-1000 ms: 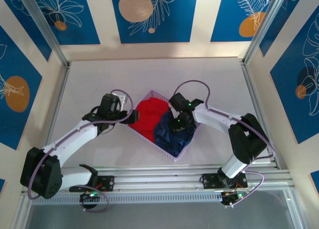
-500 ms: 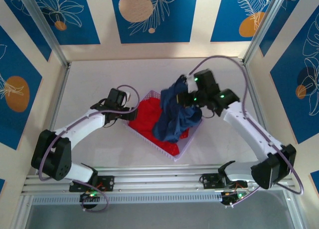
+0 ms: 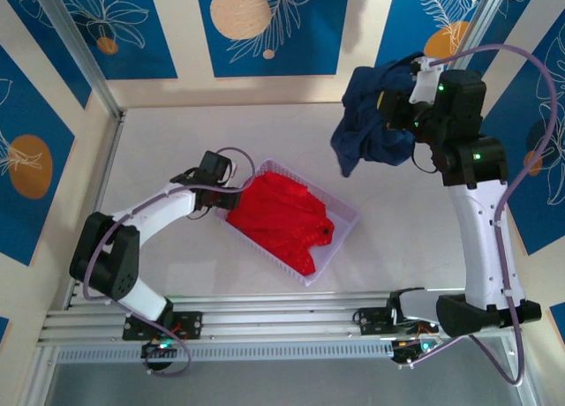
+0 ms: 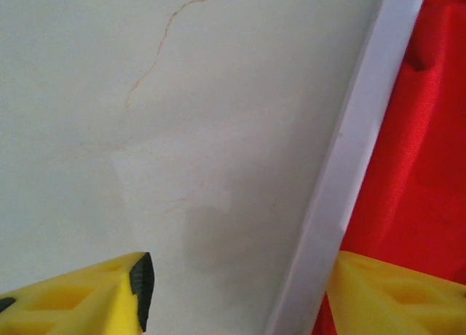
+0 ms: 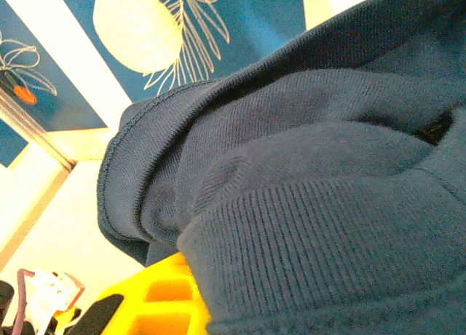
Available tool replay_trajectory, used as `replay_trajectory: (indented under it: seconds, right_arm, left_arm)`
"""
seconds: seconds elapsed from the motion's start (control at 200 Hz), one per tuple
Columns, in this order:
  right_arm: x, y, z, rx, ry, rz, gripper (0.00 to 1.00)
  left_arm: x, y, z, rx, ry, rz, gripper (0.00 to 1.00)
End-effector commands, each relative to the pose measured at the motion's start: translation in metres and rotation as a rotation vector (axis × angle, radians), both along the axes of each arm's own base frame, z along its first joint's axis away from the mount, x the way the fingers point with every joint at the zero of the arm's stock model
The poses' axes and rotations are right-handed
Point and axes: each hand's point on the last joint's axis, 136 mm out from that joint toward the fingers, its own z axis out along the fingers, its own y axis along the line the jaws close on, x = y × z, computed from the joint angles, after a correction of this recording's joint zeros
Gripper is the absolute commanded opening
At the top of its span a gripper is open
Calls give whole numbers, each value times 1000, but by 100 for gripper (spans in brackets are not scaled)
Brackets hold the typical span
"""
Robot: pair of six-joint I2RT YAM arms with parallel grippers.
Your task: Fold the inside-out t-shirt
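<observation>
Zero folds yet: right gripper (image 3: 395, 106) pinches the shirt (image 3: 362, 128) high at 1 o'clock, left gripper (image 3: 234, 192) spread at the basket's (image 3: 340, 243) 9 o'clock rim.

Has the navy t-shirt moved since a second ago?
Yes. The navy t-shirt has left the basket and the red garment, and now hangs from the right gripper, up toward the far right corner.

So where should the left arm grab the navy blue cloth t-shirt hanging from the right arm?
Probably the lowest end of the navy blue cloth t-shirt, from its left, the side facing the left arm. It droops as a loose bunch under the right gripper, jaws shut on its top, so that end hangs free.
</observation>
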Motion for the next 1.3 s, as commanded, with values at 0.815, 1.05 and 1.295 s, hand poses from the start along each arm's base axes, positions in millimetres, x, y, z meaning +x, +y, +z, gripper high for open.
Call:
replay_trajectory:
  seconds: [0.815, 1.05, 1.295]
  right_arm:
    - [22, 11, -42, 33, 130, 71, 0]
    - [27, 21, -54, 56, 163, 110, 0]
    - [29, 31, -62, 67, 184, 145, 0]
  left_arm:
    - [19, 242, -4, -172, -28, 869, 4]
    - [8, 275, -2, -224, -138, 1125, 0]
    - [0, 310, 9, -270, -244, 1369, 2]
